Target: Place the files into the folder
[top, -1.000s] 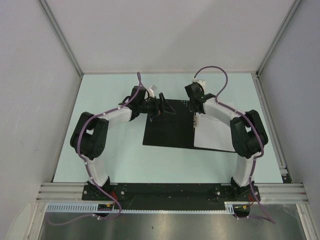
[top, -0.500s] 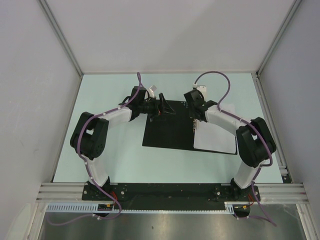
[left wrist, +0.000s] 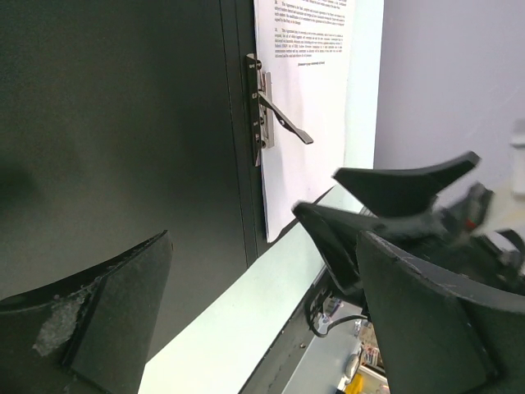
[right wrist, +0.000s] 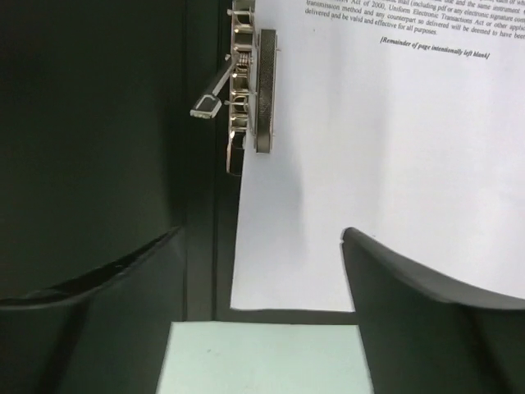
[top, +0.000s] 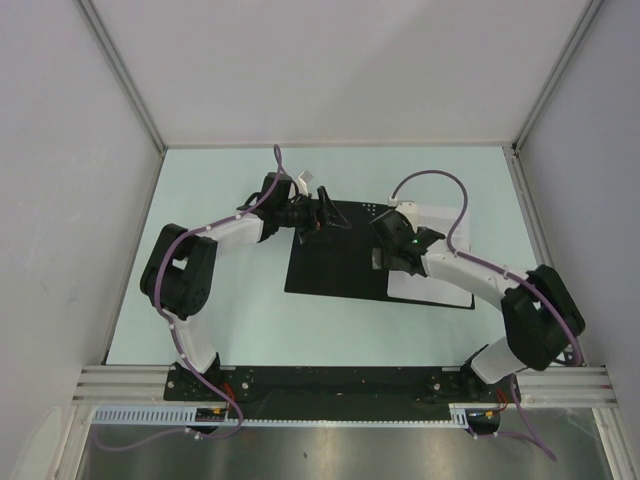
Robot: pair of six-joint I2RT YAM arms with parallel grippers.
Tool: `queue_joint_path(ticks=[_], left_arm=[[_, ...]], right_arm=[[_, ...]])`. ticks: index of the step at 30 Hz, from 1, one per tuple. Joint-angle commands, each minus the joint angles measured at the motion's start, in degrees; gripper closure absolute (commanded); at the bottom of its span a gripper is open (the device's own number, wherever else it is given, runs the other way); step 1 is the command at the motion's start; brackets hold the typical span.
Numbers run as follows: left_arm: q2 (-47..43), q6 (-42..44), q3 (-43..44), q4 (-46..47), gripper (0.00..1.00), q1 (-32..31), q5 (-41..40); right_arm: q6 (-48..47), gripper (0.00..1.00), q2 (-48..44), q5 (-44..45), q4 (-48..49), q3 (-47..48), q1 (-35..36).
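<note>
The files (right wrist: 394, 164) carry a centred line: "[Remainder of page intentionally left blank]". Above it stand "delivered and be valid and effective for all purposes" and "Uniform Electronic Transactions Act".

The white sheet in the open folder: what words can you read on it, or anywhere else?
"[Remainder of page intentionally left blank]": on the sheet, right wrist view.
"delivered and be valid and effective for all purposes.": same sheet, just above.
Lines above that are cut off or too small; pale marks on the folder are unreadable.
</note>
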Motion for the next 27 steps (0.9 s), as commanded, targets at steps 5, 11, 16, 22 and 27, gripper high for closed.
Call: queue_joint_path(ticks=[5,11,16,22,27], left_arm=[[-1.85,0.89,0.73,0.72,0.0,-0.09,-0.05],[-1.58,0.97,0.82,0.63,0.0,-0.62,-0.14],[-1.15,0.8,0.73,0.81,0.01,-0.62,0.13],[-0.79,0.62,0.82,1.07,0.01,-0.62,0.39],[-0.79,0.62,0.91,1.07,0.0,-0.62,0.39]], right_arm=[[9.87,0.05,-10.79,-19.48,9.47,-5.55,-10.79],[21.89,0.34,-6.06,-32.93,20.62,-6.87,-16.87],[28.33,0.65,-2.27,-35.14,27.66,-7.4,-19.08],[30.27,0.65,0.63,-36.37,28.9,-7.49,-19.43],[30.44,0.68,0.81,-35.76,28.46,-7.66,-19.08]])
